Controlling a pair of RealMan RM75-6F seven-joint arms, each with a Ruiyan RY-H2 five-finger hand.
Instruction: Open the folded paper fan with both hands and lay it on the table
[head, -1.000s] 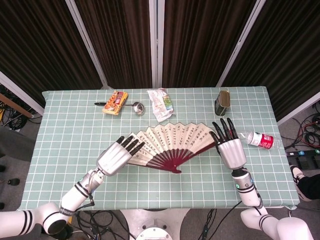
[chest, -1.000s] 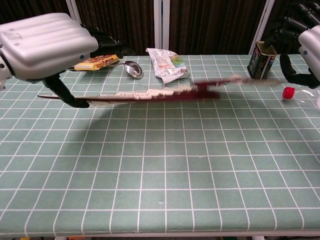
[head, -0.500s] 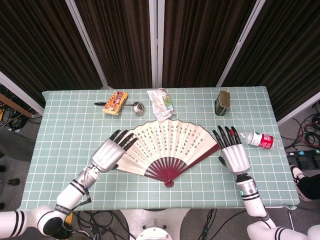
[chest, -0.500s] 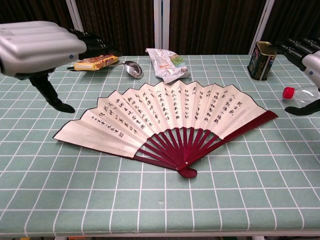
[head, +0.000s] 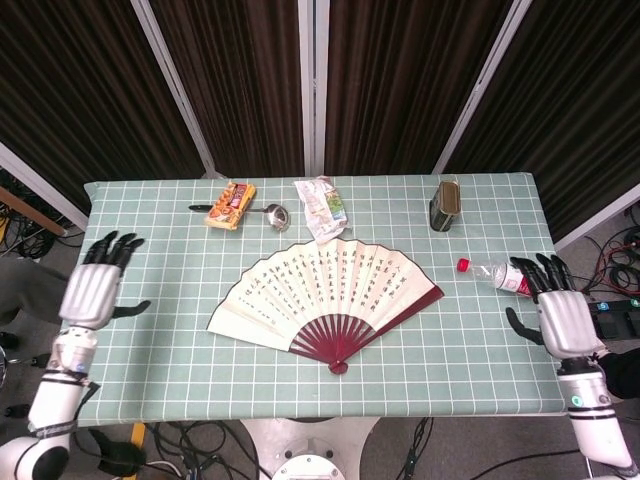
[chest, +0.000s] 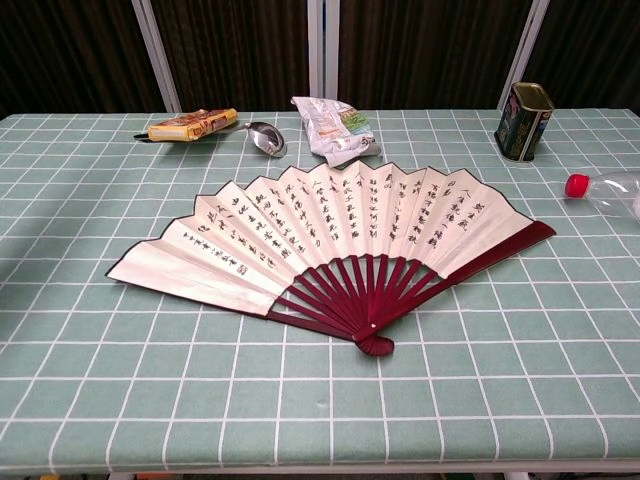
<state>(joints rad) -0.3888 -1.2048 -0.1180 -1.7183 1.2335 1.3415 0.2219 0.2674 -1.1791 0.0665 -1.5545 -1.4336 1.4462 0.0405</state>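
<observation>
The paper fan (head: 330, 300) lies fully spread and flat on the green-checked tabletop (head: 160, 340), its cream leaf arcing toward the far side and its dark red ribs meeting at the pivot nearest you. Half a second ago your 2 hands were still flanking it, close to either end of the leaf; now both have pulled away to the edges of the scene. Your left hand (head: 92, 290) hangs at the left edge of the tabletop, fingers apart and holding nothing. Your right hand (head: 560, 315) hangs off the right edge, fingers likewise spread and empty, just beside the plastic bottle (head: 495, 274) lying on its side with its red cap toward the fan. The chest view shows no hand at all, only the fan resting untouched.

The fan itself has not shifted since you let go: same spot, same spread, right guard stick angled toward the bottle. Behind it, the crumpled snack bag (head: 322, 207) sits just beyond the top of the leaf, with the metal spoon (head: 268, 212), the yellow packet (head: 230, 204) and the dark tin (head: 445, 206) along the far side, all well apart from your hands.

Opened, laid down and released, the fan reads as a finished job; nothing appears left but to keep your hands clear.
</observation>
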